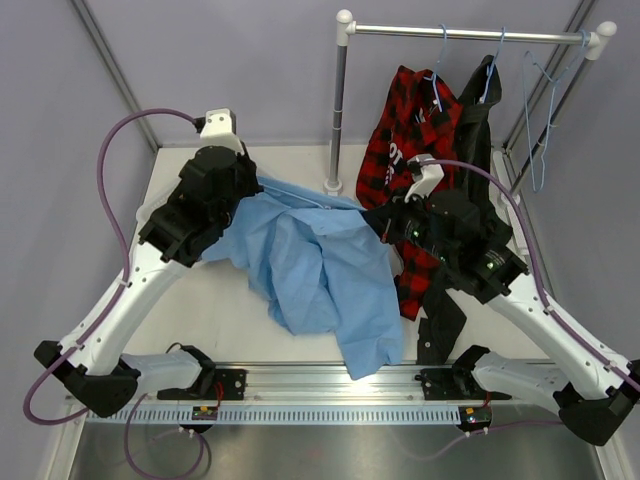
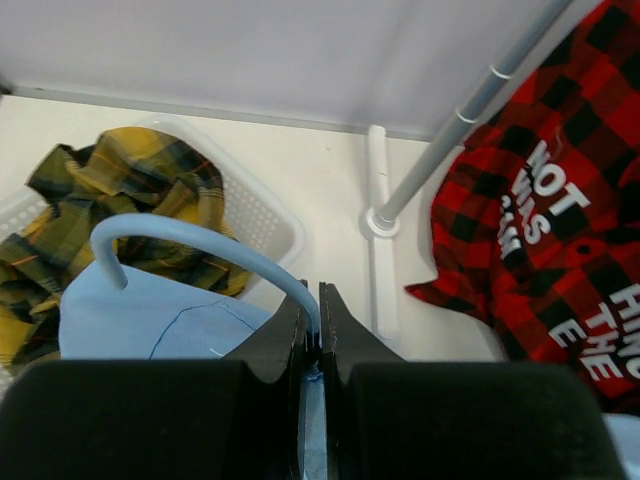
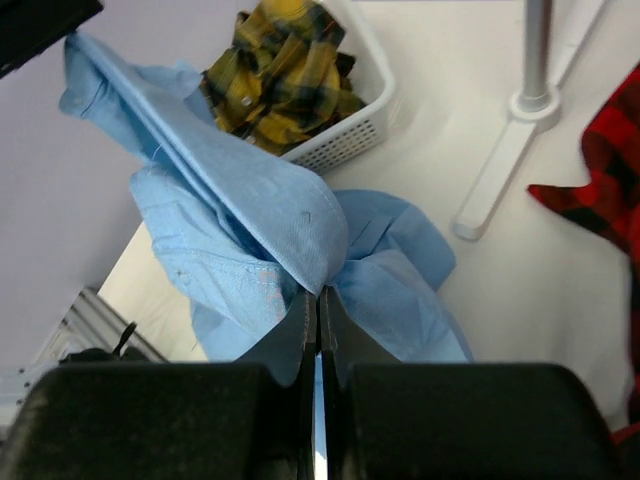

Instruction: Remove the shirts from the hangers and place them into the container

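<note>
The light blue shirt (image 1: 310, 265) hangs spread between both arms above the table. My left gripper (image 2: 312, 300) is shut on the curved hook of a pale-blue hanger (image 2: 200, 240), with the shirt's cloth (image 2: 150, 315) just below it. My right gripper (image 3: 319, 300) is shut on a fold of the light blue shirt (image 3: 260, 200). The white container (image 2: 265, 215) stands at the back left and holds the yellow-and-black plaid shirt (image 2: 130, 190). The red-and-black plaid shirt (image 1: 410, 140) and the black shirt (image 1: 480, 120) hang on hangers from the rail.
The metal rail (image 1: 470, 35) crosses the back right on a post (image 1: 338, 110) with a white foot (image 2: 378, 220). An empty pale-blue hanger (image 1: 540, 110) hangs at the rail's right end. The arm bases and a metal track (image 1: 330, 385) line the near edge.
</note>
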You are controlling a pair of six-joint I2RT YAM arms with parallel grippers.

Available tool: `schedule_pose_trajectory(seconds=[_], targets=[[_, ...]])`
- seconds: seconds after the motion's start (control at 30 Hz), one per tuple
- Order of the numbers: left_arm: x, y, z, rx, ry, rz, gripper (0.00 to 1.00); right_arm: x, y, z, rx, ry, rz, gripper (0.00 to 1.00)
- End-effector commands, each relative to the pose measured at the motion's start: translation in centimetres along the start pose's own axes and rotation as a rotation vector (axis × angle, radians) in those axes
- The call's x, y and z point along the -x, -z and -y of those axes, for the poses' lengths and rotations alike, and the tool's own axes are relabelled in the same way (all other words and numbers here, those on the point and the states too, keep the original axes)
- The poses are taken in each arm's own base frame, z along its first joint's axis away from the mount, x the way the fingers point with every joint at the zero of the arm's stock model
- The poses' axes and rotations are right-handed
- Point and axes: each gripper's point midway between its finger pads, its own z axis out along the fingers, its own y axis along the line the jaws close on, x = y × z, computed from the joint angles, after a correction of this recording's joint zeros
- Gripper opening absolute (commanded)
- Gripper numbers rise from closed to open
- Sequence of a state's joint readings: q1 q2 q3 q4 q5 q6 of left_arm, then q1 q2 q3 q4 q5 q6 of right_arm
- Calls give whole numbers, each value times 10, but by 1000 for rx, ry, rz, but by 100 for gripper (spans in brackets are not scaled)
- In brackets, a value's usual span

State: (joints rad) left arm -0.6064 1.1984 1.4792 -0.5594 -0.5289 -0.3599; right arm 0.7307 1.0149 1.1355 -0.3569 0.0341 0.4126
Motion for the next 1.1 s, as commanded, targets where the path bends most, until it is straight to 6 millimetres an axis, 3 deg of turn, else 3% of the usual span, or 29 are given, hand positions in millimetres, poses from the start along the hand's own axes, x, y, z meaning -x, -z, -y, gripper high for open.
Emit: schedule_pose_trajectory(seconds=[0.0, 0.03, 0.1, 0.13, 0.17, 0.4, 0.57, 0.73, 0.83, 1.07], targets=[[60, 17, -46, 134, 31, 186, 0, -18, 21, 73, -268, 59, -74, 0], [60, 23, -39, 70, 24, 192, 0, -15, 20, 76, -259, 64, -67, 0], [64, 27, -30, 0, 15, 233, 0, -20, 13, 58, -120, 97, -112, 0], [56, 31, -24, -60, 10, 229, 0, -16, 11, 49, -63, 104, -116, 0], [59, 34, -21, -81, 22, 243, 0, -23, 8, 32, 41, 110, -159, 0], [59, 40, 5, -215, 142, 214, 0, -51, -19, -14, 363, 10, -274, 0], [57, 42, 33, -303, 166, 187, 0, -37, -21, -46, 550, -27, -236, 0], [53, 42, 57, -326, 195, 164, 0, -26, -28, -58, 586, -30, -202, 0], [46, 41, 74, -354, 233, 139, 0, -35, -35, -58, 556, -26, -216, 0], [53, 49, 107, -435, 254, 131, 0, -57, -49, -56, 504, -36, -249, 0]])
